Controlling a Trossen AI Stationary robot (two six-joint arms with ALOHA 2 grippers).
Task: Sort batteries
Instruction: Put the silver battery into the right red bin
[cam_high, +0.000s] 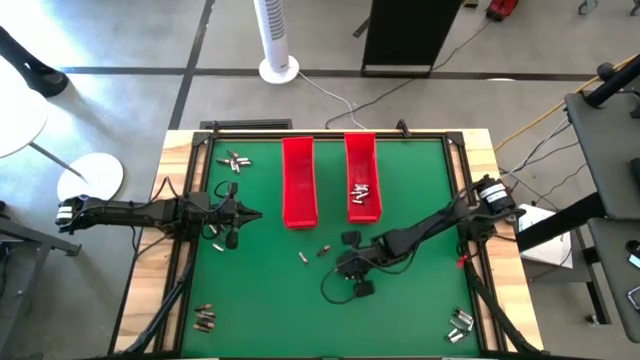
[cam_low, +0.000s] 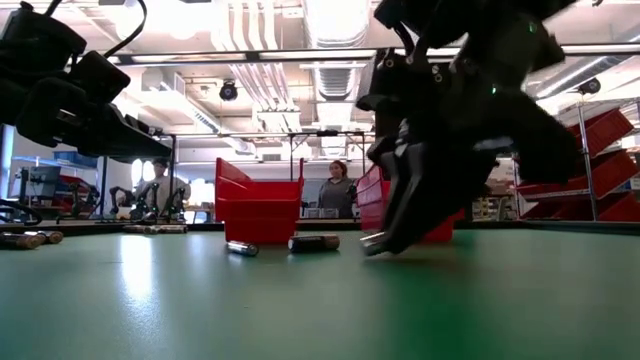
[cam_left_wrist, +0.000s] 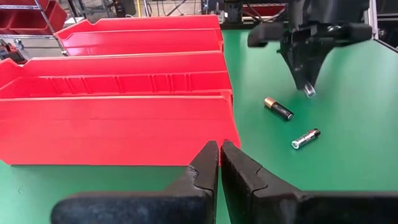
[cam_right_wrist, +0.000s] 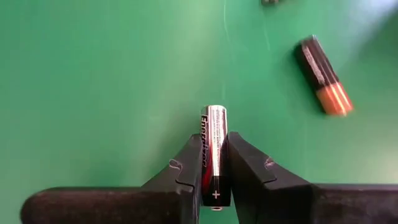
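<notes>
Clamped between the two dark fingers of the right hand (cam_right_wrist: 214, 171) is a silvery battery (cam_right_wrist: 213, 149), printed with a brand name and a plus mark at its black end. That hand sits low over the middle of the green tabletop (cam_high: 270, 300), a little in front of the red trays; in the low view the cell's tip (cam_low: 372, 240) pokes out beside the finger, just above the surface. Two loose cells lie close by on the green: a dark one with a copper end (cam_left_wrist: 278, 108) and a silver one (cam_left_wrist: 306, 138), apart from each other and from the held cell. Behind them stand two long red trays side by side, the left tray (cam_high: 298, 180) and the right tray (cam_high: 362, 160), the latter with several silvery cells (cam_high: 362, 192) inside. More batteries lie in small groups near the tabletop's corners: far left (cam_high: 236, 160), near left (cam_high: 205, 319) and near right (cam_high: 460, 323). Over the left side of the tabletop, beside the left tray, hovers the left hand (cam_left_wrist: 220, 158), its fingers pressed together on nothing.
</notes>
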